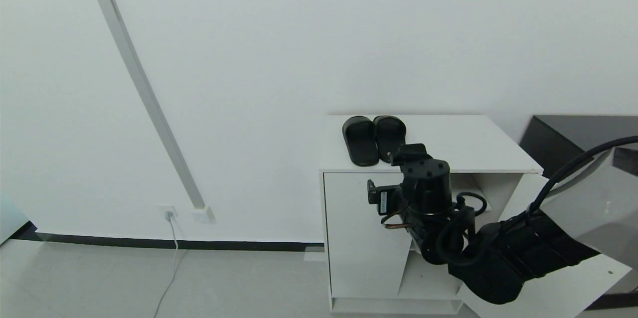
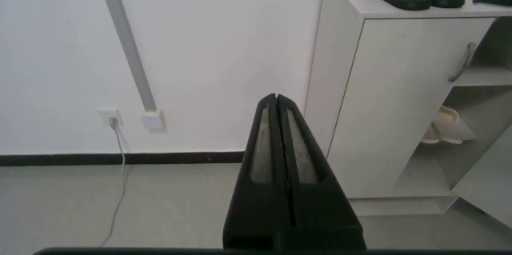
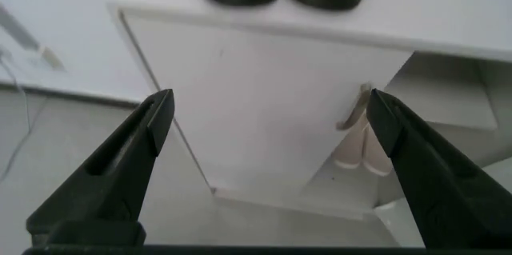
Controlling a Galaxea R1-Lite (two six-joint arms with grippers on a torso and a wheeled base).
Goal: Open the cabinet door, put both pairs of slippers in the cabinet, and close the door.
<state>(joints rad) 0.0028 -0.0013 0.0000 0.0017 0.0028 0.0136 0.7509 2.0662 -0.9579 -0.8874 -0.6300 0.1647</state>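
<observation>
We see a white two-door wooden cabinet (image 1: 463, 144) standing against the wall. Its right door (image 1: 563, 288) is swung open and its left door (image 2: 400, 103) is shut. A pair of black rubber slide slippers (image 1: 374, 139) lies side by side on the cabinet's top surface, near the front edge on the left. A second pair of pale cream slippers (image 2: 448, 125) sits on a shelf inside the open right compartment, just beyond the shut door's metal bar handle (image 3: 356, 111).

The right gripper (image 3: 268, 127) faces the cabinet front below the black pair, with its fingers spread wide and nothing between them. The left gripper (image 2: 276, 151) is well apart from the cabinet, off to its left side, with its fingers pressed together and empty.

On the wall we note a grey slanted cable duct (image 1: 144, 88) and a white socket with a plugged cord (image 1: 169, 214).
</observation>
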